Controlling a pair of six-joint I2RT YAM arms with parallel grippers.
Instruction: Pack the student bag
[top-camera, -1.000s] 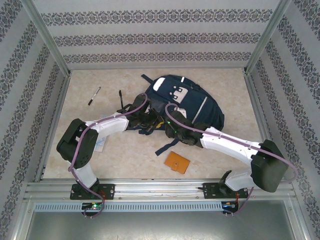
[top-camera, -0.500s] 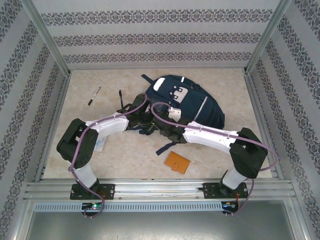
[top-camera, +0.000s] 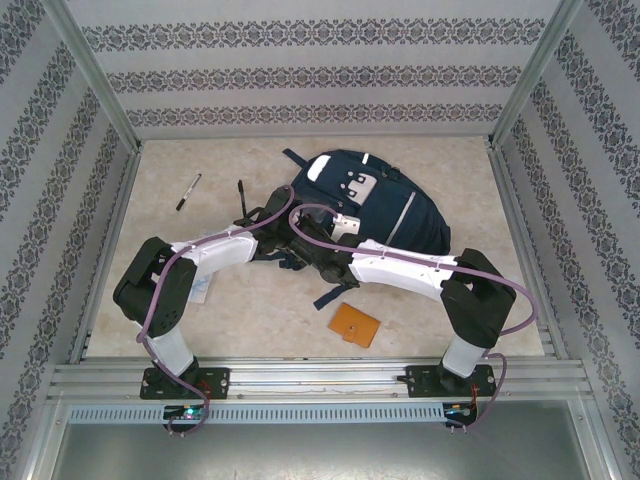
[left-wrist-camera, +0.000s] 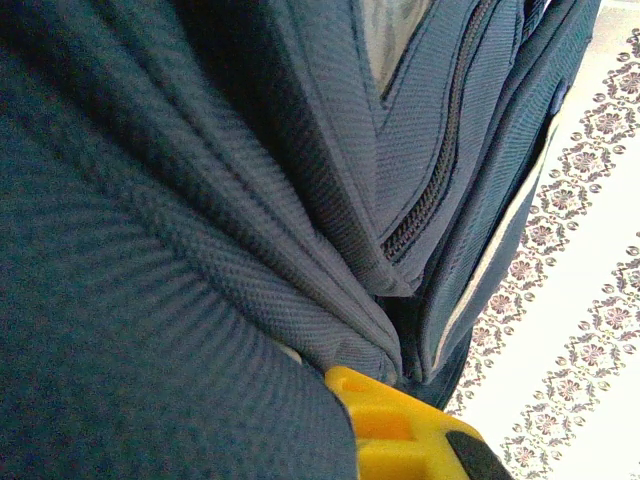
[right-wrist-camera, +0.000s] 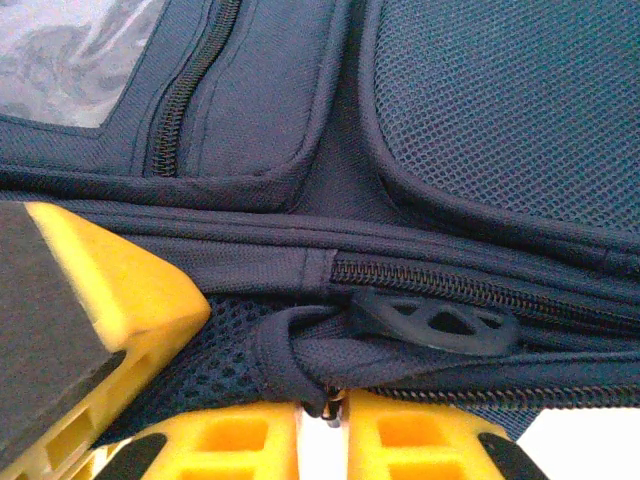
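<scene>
At student bag (top-camera: 400, 210) zipper: left tool (left-wrist-camera: 385, 400) pinches fabric, right tool (right-wrist-camera: 322, 430) nips pull tab (right-wrist-camera: 300, 355); thin grip may slip.

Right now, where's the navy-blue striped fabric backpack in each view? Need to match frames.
Top external: navy-blue striped fabric backpack, centre of picture, far half of the table.
Left wrist: close up, folded fabric across left and centre.
Right wrist: close up, zipper and mesh across the upper part.
Shared landmark: pale grey patch, mid-bag from above, top centre left wrist, top left right wrist; possibly different patches.
</scene>
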